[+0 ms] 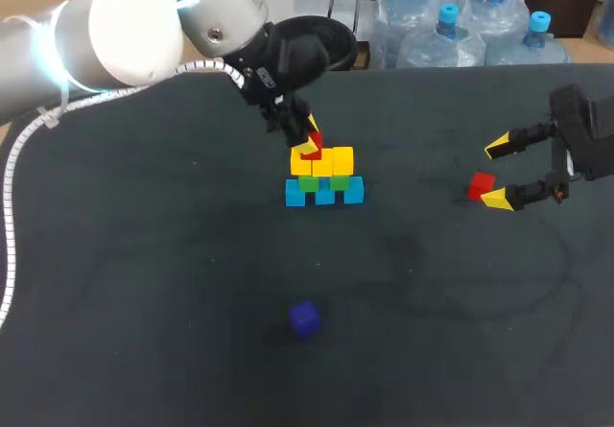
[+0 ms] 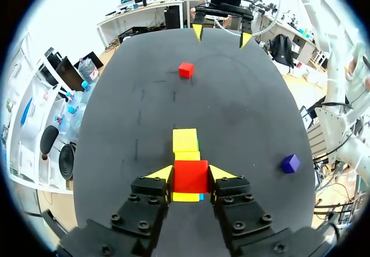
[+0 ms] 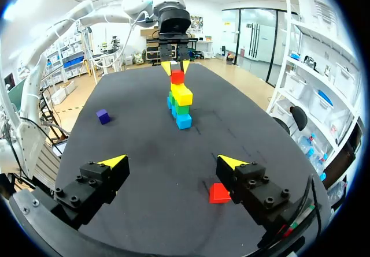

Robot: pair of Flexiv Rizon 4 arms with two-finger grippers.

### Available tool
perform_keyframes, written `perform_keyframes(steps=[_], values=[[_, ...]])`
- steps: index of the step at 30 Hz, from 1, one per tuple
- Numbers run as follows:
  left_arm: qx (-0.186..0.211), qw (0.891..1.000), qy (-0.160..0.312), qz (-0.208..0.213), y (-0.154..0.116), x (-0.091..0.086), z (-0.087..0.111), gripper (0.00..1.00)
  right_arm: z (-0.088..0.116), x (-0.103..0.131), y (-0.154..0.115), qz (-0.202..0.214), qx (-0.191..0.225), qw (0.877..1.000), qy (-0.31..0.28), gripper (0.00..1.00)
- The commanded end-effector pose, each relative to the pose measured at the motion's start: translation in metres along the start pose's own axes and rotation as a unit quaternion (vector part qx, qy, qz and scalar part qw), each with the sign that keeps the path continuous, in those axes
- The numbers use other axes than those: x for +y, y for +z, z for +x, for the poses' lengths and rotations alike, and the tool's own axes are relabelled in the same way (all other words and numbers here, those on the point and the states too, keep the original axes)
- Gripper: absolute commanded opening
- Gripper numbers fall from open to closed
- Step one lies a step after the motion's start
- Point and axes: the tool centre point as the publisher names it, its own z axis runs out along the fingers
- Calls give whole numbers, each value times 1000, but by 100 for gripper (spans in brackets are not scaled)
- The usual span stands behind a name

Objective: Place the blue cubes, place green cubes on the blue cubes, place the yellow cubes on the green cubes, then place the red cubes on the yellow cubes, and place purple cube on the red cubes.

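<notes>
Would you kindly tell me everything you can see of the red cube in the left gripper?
The red cube is plain, smooth-faced and level, clamped on two opposite sides between the yellow-tipped fingers of the left gripper. It is directly over the stack's yellow cubes; whether it rests on them is unclear.

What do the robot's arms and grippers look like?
The left arm has rounded white and silver shells, a glowing pale ring and a white ribbed cable. The left gripper and right gripper are black, bolted blocks with wedge-shaped yellow tips.
</notes>
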Motion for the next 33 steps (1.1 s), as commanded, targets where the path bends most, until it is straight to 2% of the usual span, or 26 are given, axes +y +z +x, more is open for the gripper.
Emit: perform_keyframes(steps=[1,14,22,28,33], values=[[2,1000,0,3,0,3,-1,20,0,0,0,0,-1,1000,0,100],[1,1000,0,7,3,4,0,17,0,0,0,0,-1,1000,0,100],[1,1000,-2,9,3,4,0,20,0,0,0,0,-1,1000,0,100],[1,1000,-3,9,3,5,0,30,0,0,0,0,-1,1000,0,100],[0,1000,-3,10,4,5,0,34,0,0,0,0,-1,1000,0,100]])
